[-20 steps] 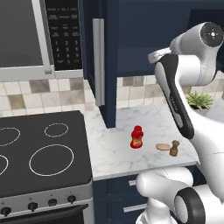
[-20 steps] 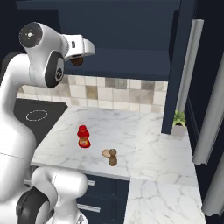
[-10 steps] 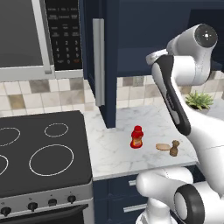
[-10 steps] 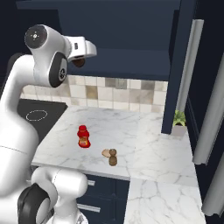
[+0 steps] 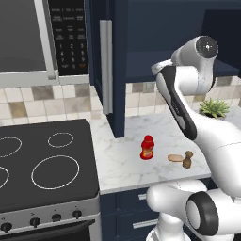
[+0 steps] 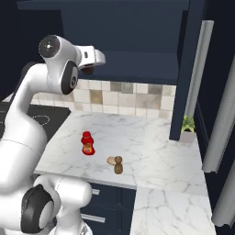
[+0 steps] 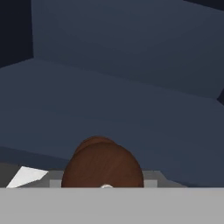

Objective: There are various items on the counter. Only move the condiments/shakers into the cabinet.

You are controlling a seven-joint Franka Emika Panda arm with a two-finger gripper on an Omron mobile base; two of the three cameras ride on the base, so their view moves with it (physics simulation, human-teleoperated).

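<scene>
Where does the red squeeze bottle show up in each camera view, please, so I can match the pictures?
Left base view: red squeeze bottle stands on the counter, centre-right, left of the tan food disc.
Right base view: the bottle sits centre-left, up-left of the disc.
Hand view: not in it.
Shared landmark: the potted plant at the back.

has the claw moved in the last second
Yes. In the right base view the claw, holding a brown wooden shaker, has shifted right, toward the dark navy cabinet's shelf, judged against the tiled backsplash.
</scene>
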